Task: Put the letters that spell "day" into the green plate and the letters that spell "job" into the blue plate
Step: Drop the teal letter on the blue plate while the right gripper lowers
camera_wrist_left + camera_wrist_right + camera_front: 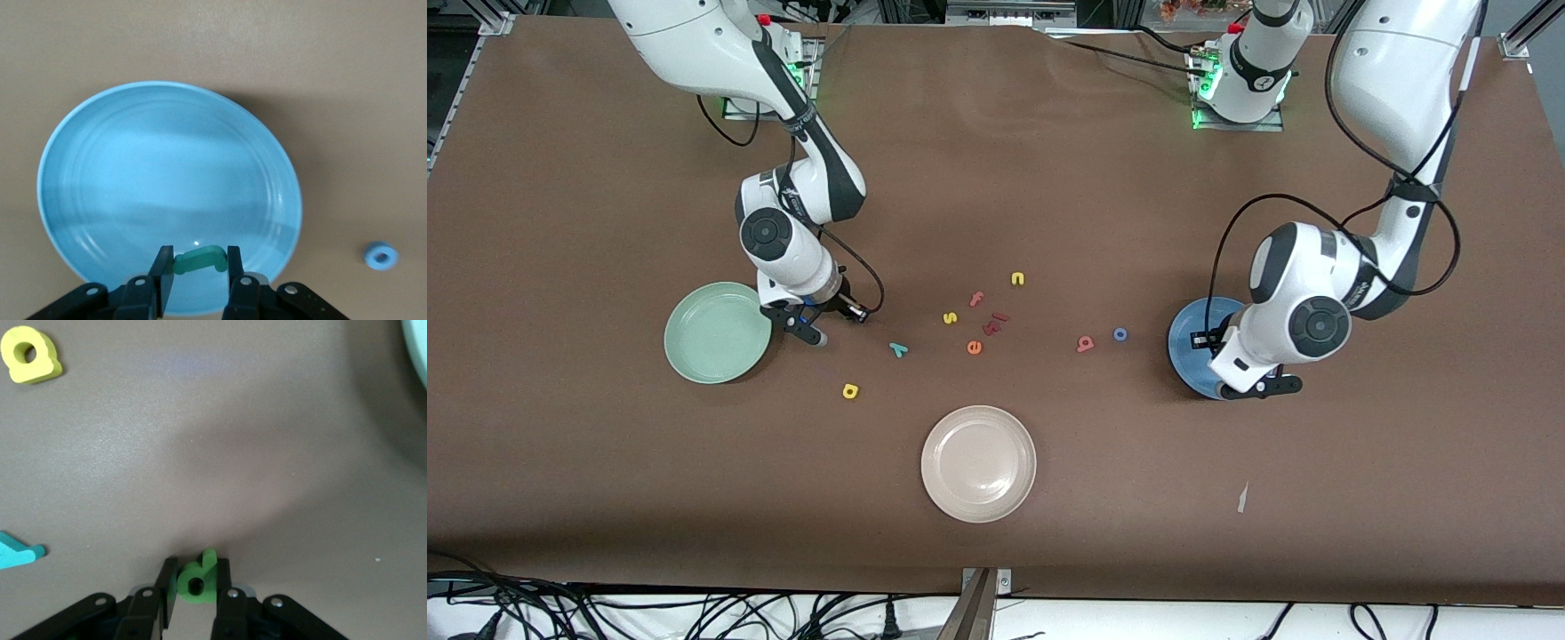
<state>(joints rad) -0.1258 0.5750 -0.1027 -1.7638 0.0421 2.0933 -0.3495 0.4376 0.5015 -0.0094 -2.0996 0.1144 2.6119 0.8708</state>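
Cream-white plate [978, 463] is sitting nearest the camera, unused. At the right arm's end, the right gripper [195, 581] is pinching the green "d" [196, 579] on the table beside the green plate [718, 332]; a shallow grip could be letting it slip on the lift. Yellow "a" [850, 390], teal "y" [898, 348], pink "b" [1085, 344] and blue "o" [1120, 334] are lying loose between the 2 arms. Over the blue plate [167, 193], the left gripper [198, 267] is holding the teal "j" [198, 260]; released from this height, it might be bouncing out.

Brown table [1049, 178] — three plates [978, 462] and scattered foam letters [974, 347] lie on it
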